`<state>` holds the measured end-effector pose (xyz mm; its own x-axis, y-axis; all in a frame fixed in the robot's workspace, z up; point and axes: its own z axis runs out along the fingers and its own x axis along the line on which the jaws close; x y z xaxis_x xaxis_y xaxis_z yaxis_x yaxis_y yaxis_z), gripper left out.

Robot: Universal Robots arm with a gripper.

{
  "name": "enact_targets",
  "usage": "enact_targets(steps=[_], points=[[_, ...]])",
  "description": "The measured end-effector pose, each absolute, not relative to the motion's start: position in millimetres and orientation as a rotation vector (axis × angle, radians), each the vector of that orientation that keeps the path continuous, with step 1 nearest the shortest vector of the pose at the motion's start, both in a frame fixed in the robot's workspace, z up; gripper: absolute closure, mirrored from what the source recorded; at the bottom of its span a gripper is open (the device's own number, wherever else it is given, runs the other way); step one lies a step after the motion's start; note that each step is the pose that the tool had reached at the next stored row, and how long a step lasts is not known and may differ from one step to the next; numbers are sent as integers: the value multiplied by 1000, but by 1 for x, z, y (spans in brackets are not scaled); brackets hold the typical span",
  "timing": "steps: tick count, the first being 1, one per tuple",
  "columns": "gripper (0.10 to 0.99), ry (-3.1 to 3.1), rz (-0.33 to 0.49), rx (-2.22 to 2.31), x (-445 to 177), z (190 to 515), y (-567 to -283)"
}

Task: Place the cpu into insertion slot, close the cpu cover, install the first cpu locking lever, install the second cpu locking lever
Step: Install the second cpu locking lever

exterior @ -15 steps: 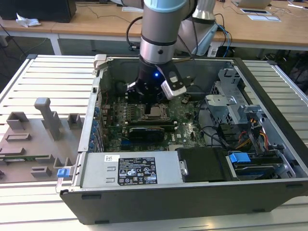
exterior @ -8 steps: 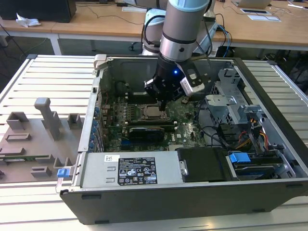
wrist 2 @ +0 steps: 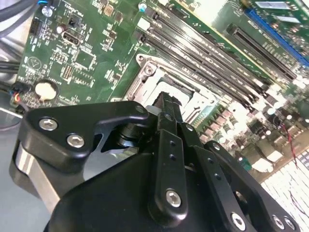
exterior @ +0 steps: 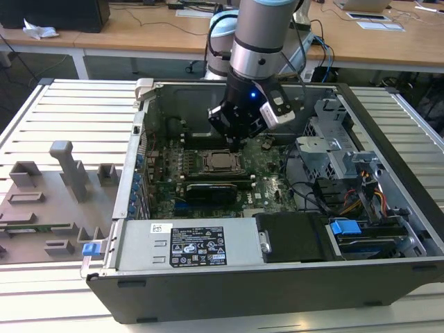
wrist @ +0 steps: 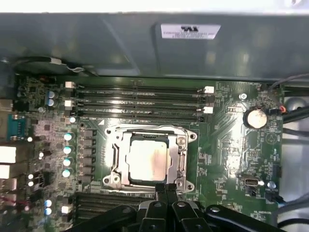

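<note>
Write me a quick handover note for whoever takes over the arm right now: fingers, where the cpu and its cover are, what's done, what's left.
Gripper: fingers together, holding nothing, poised just above the near edge of the insertion slot in both wrist views.
The cpu lies flat in the insertion slot on the motherboard, inside the open computer case.
The cpu cover lies down around the chip, framing it.
Done: cpu placed, cover looks closed.
Left: both locking levers; I cannot tell their state from these views.
</note>
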<state>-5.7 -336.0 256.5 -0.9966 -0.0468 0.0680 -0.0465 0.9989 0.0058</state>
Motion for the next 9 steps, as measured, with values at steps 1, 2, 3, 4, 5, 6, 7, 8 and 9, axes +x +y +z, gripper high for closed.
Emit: enact_targets(steps=[1, 2, 3, 4, 5, 6, 7, 8, 9], points=[[980, -3073, -6, 72, -6, 260, -336], [980, -3073, -6, 72, -6, 264, -336], [980, -3073, -7, 72, -6, 264, -336], [980, -3073, -7, 72, -6, 264, -336], [980, -3073, -7, 72, -6, 264, -336], [980, -3073, -6, 72, -6, 264, -336], [980, -3073, -6, 72, -6, 264, -336], [980, -3073, -6, 72, -6, 264, -336], [980, -3073, -6, 72, -6, 264, -336]])
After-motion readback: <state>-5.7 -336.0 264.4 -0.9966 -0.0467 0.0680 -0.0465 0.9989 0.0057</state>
